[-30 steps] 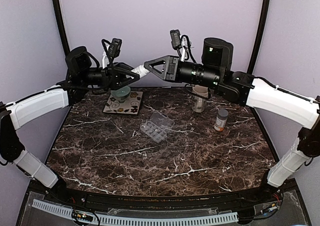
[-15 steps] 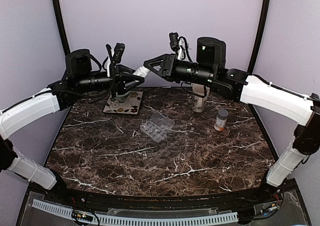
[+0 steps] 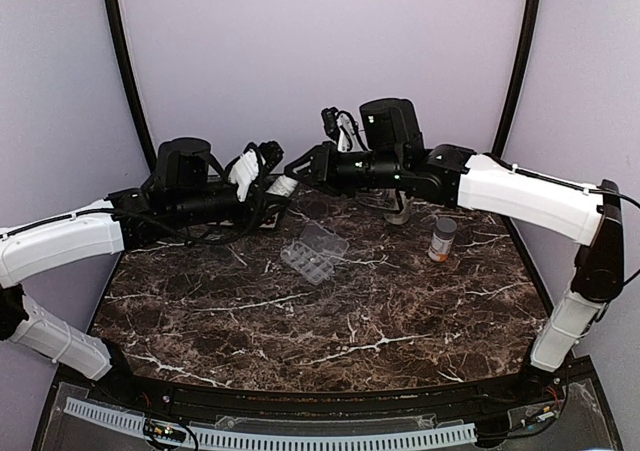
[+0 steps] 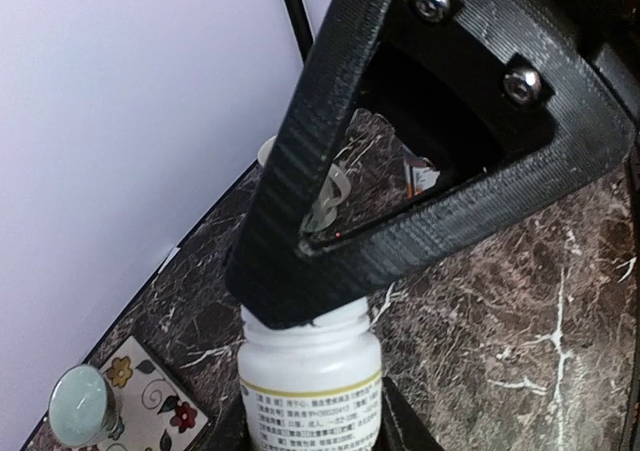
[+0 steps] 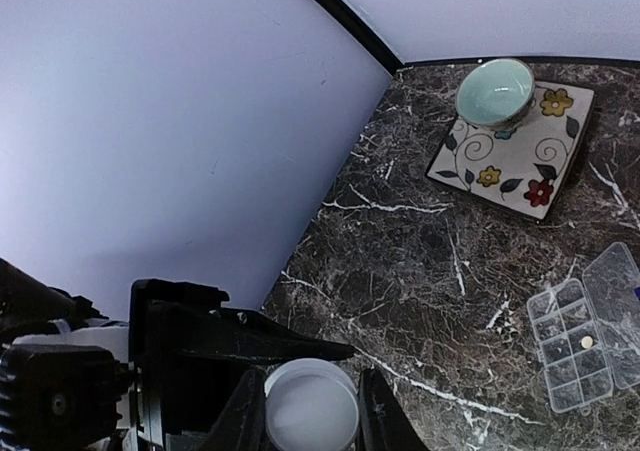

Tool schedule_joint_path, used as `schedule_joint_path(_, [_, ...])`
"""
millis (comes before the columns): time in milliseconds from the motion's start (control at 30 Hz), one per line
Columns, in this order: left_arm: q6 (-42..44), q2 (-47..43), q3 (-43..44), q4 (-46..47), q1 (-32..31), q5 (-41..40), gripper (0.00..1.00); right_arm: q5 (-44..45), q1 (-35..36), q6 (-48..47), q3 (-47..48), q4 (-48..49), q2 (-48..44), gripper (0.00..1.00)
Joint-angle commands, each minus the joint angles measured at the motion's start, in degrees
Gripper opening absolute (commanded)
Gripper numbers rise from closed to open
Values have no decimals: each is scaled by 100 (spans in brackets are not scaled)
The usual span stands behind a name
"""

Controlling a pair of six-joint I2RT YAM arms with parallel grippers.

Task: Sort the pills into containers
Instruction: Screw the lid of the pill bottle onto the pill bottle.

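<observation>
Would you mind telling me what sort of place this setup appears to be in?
Probably a robotics lab booth: two robot arms at a marble-patterned table, plain lilac panels around it, and staged props such as a clear pill organizer and orange pill bottle.

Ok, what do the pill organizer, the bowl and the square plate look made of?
Pill organizer: clear, glossy plastic, with see-through cells and lid. Bowl: probably glazed ceramic, going by its smooth pale green sheen. Square plate: likely glazed ceramic too, with painted flowers.
</observation>
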Motion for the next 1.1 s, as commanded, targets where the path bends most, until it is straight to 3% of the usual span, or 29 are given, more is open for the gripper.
schedule_joint_path(0, [662,-371,99,2675,-733,-62,0,-743,465,128,-276,-1210,795,0])
schedule_joint_path(433, [1109,-705,-886,4584,-1179,-1052,0,-618,465,662,-384,-1037,1093,0])
schedule_joint_path(800, [1049,-881,-1237,4926,-1223,-1169,0,-284,452,724,-383,-972,1023,0])
schedule_joint_path(1067, [967,-956,-1336,4873,-1223,-1271,0,5,478,525,-397,-961,799,38])
